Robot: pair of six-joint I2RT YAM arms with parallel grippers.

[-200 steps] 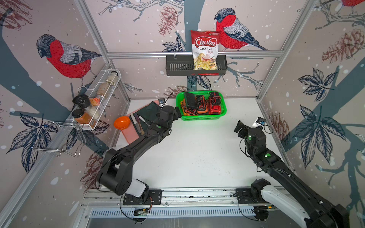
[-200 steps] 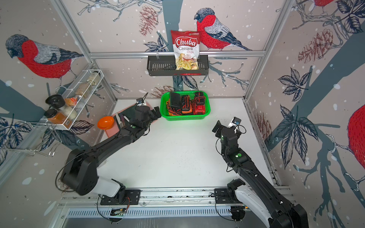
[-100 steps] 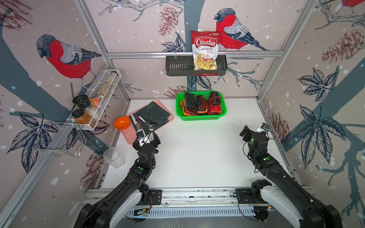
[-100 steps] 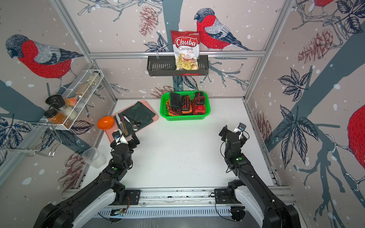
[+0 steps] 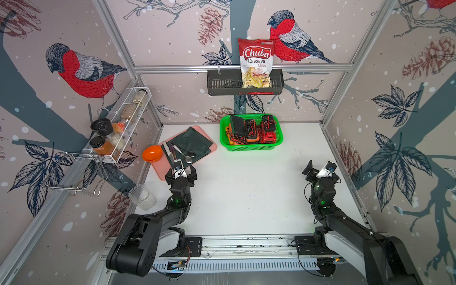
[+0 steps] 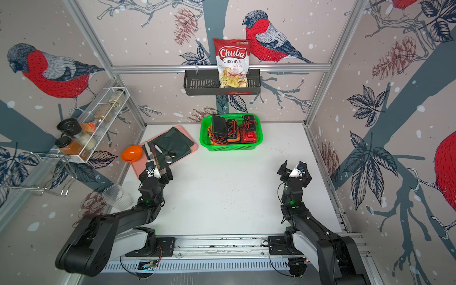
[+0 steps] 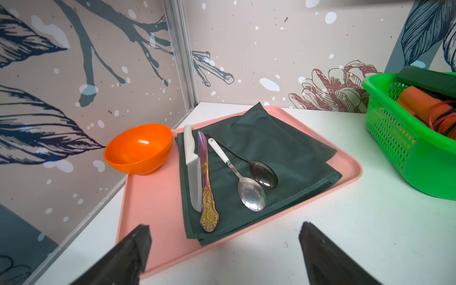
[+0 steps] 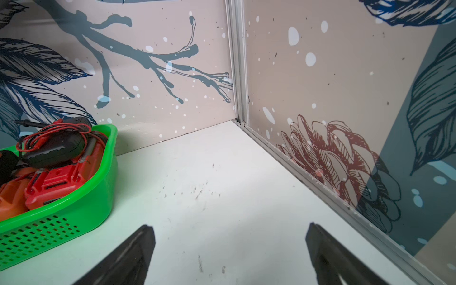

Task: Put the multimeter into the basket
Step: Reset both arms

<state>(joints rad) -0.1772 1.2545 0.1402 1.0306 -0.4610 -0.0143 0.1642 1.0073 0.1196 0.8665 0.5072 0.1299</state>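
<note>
Multimeter, orange-cased with looped red leads, lies in the bright green perforated plastic basket, upper centre. Lower left, the left tool is spread wide and empty beside a smooth pink tray. Lower right, the right tool is also wide and empty.

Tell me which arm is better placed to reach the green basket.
Right, narrowly. Both grippers hang open and empty, but bare table lies between the right gripper and the basket, while the left gripper hovers at the pink tray's edge.
</note>
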